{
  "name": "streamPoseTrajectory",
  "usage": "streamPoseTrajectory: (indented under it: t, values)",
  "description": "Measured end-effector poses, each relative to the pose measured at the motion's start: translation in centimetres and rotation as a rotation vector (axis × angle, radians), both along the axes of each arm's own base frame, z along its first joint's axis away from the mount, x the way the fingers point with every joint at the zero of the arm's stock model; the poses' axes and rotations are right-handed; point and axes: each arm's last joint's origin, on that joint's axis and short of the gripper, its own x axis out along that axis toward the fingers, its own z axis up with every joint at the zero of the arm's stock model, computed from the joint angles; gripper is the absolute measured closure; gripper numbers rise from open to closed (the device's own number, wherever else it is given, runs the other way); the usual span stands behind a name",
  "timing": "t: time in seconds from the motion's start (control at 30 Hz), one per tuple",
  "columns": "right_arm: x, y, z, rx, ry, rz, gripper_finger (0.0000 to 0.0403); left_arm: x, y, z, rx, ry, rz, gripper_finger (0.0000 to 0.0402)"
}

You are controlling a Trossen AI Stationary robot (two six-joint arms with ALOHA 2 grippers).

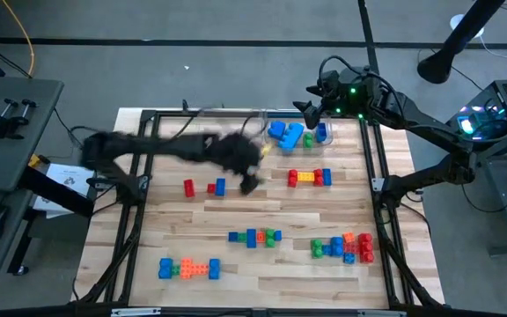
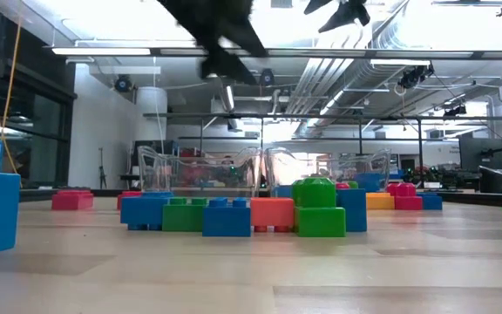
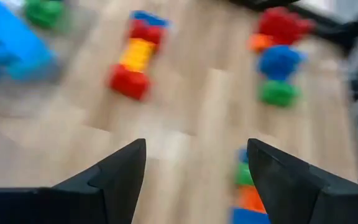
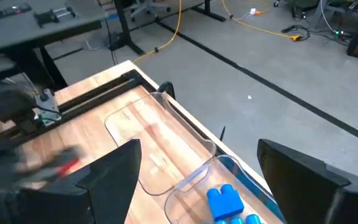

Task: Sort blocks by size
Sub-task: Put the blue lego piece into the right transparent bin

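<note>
The right tool's (image 4: 197,180) two dark fingers stand apart over clear plastic bins (image 4: 166,155) on the wooden worktop (image 4: 98,118); blue blocks (image 4: 225,202) lie at 6 o'clock.

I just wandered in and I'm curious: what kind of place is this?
Probably a robotics lab or workshop. A wooden table holds toy blocks, with two robot arms reaching over it; the low view shows exposed ceiling ducts, and cables trail across the floor.

I am looking into a robotics lab: exposed silver ceiling ducts (image 2: 356,61) and strip lights above an open hall, a grey carpeted floor (image 4: 278,81) with a trailing yellow cable (image 4: 263,28), and a black-framed pale wooden bench (image 1: 253,264).
</note>
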Motion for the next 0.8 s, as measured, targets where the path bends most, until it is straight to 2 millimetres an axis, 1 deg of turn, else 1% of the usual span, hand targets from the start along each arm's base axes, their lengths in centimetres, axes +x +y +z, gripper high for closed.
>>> streamPoseTrajectory:
  t: [0.03, 0.13, 0.17, 0.23, 0.3, 0.37, 0.47, 0.6, 0.7, 0.8]
  values:
    - [0.0, 0.0, -0.1, 0.002, 0.01, 0.001, 0.0084, -1.2, -1.7, -0.2, -0.019, -0.01, 0.01, 0.0139]
    - [-0.1, 0.0, -0.2, 0.006, 0.018, 0.001, 0.0084, -5.0, -6.3, -2.4, -0.134, 0.084, 0.14, 0.0139]
    - [-0.1, 0.0, -0.2, 0.01, 0.02, 0.0, 0.0084, -6.3, -7.6, -3.1, -0.183, 0.128, 0.211, 0.0139]
    - [0.0, 0.0, -0.3, 0.023, 0.018, 0.004, 0.0084, -9.0, -10.0, -3.6, -0.298, 0.199, 0.378, 0.0139]
    - [0.1, 0.1, -0.5, 0.049, 0.018, 0.013, 0.0084, -11.4, -11.9, -4.1, -0.414, 0.31, 0.574, 0.014]
    - [0.3, 0.1, -0.6, 0.063, 0.015, 0.038, 0.0084, -13.4, -13.7, -5.0, -0.477, 0.435, 0.73, 0.014]
    - [0.6, 0.2, -0.7, 0.076, 0.008, 0.074, 0.0084, -15.3, -16.2, -5.2, -0.601, 0.551, 0.857, 0.014]
    - [0.9, 0.7, -0.6, 0.093, -0.012, 0.102, 0.0084, -17.1, -18.7, -6.0, -0.656, 0.645, 0.963, 0.014]
    - [1.3, 1.5, -0.6, 0.122, -0.028, 0.122, 0.0084, -17.9, -20.0, -6.6, -0.652, 0.716, 0.959, 0.014]
    - [1.7, 2.6, -0.5, 0.152, -0.041, 0.145, 0.0084, -18.5, -20.9, -7.2, -0.617, 0.758, 0.943, 0.014]
